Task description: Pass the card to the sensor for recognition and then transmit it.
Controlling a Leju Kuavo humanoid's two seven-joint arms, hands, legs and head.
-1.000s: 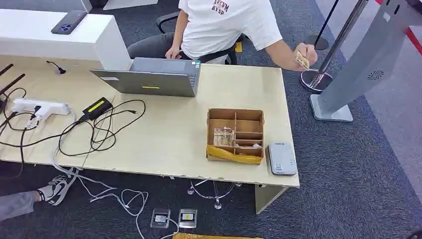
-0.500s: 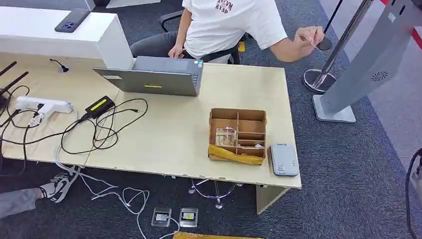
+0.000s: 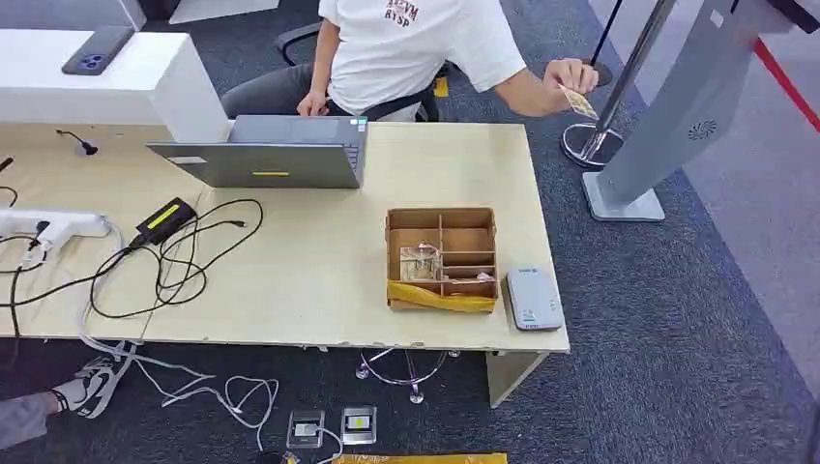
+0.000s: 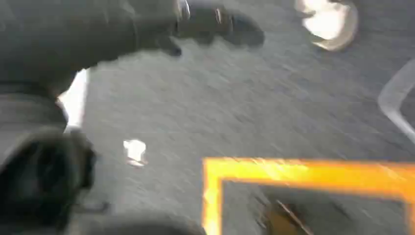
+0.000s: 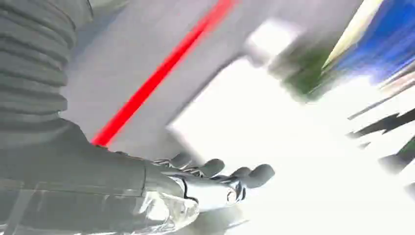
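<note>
Grey right hand point(image 5: 210, 183) fingers spread, empty | left hand point(image 4: 215, 24) fingers blurred, state unclear

Both wrist views motion-blurred; person point(image 3: 406, 48) cropped above the shoulders

Table point(image 3: 319, 271); laptop point(image 3: 261, 159), box point(image 3: 442, 257)

Card point(image 3: 580, 102) held in person's hand; grey sensor point(image 3: 534, 299) flat at table corner.
</note>
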